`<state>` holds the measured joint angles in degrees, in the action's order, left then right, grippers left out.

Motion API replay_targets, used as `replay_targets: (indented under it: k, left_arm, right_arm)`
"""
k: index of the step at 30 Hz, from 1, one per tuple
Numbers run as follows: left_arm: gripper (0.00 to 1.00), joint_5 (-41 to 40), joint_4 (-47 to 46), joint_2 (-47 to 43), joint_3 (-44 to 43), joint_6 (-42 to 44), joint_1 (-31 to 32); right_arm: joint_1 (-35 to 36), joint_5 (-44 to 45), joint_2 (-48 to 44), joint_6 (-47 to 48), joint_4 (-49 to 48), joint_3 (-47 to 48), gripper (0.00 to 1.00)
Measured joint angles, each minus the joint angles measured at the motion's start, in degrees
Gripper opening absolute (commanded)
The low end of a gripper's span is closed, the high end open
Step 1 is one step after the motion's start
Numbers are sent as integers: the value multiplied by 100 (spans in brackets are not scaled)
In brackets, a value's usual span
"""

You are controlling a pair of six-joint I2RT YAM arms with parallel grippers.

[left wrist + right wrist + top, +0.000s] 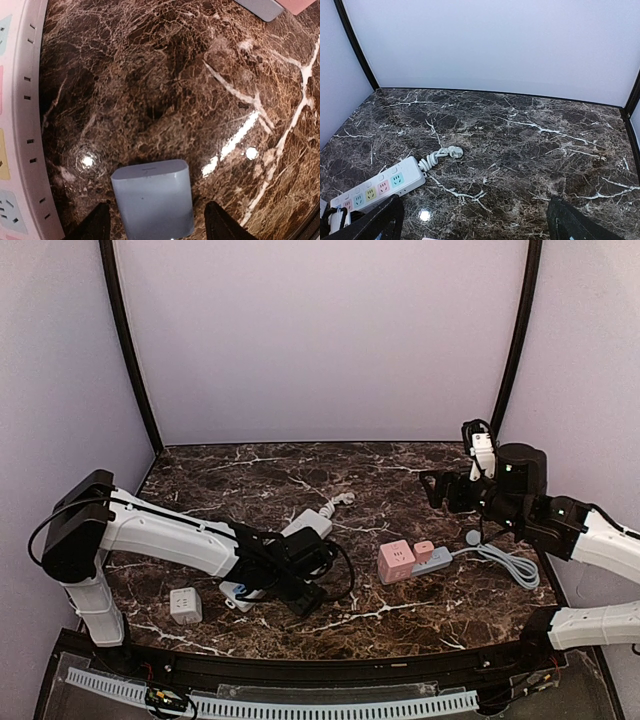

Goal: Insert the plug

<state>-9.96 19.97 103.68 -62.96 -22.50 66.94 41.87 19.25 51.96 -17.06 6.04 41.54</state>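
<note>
While the left gripper (156, 226) sits over the pale grey plug block (151, 192), it should squeeze the two flat sides evenly, so the block does not twist. Its fingers (95, 224) stand one on each side of the block, partly apart. A thin gap shows, so it does not grip yet. The block lies on the dark marble table (175, 90), just beside the white power strip (22, 125). The right gripper (475, 222) is wide apart and holds nothing.

Open marble table (250, 475) stretches behind; the power strip (308, 525), pink cube (396, 560) and white cube (184, 605) crowd the front.
</note>
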Motion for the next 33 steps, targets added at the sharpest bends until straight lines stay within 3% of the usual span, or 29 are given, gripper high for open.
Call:
replay_targets:
  k: [3, 11, 20, 28, 33]
  left_arm:
    - [58, 0, 15, 22, 0, -44, 0]
    - [35, 7, -17, 57, 0, -76, 11]
    - [28, 2, -638, -85, 339, 302, 11]
    - [25, -205, -2332, -778, 1084, 1309, 11]
    - [24, -433, -3550, -942, 1333, 1926, 11]
  right_arm:
    - [0, 0, 0, 2, 0, 0, 99]
    - [0, 0, 24, 2, 0, 0, 99]
    - [0, -223, 151, -131, 55, 26, 99]
    - [0, -2085, 706, -673, 404, 649, 99]
    - [0, -3545, 1314, -1034, 706, 1045, 92]
